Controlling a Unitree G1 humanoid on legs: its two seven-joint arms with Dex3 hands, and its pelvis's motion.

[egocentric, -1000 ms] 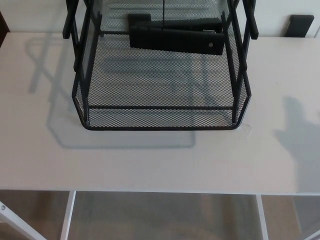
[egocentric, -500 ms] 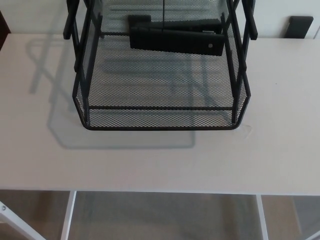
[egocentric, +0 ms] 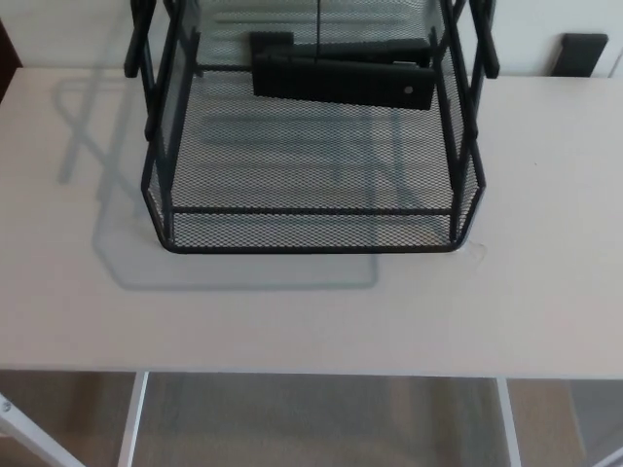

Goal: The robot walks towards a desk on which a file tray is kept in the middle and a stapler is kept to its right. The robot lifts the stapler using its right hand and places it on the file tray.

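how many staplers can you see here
1. The stapler lies inside the mesh file tray, toward its back, lying crosswise. The tray's upper part is cut off at the picture's top edge, so anything up there is hidden.

A small black block (egocentric: 586, 51) sits top right; white frame bars (egocentric: 132, 418) cross the beige floor (egocentric: 311, 428) below

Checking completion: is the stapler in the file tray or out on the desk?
In: the stapler lies on the mesh floor of the file tray, between its side walls.

File tray (egocentric: 311, 233) top beyond frame.
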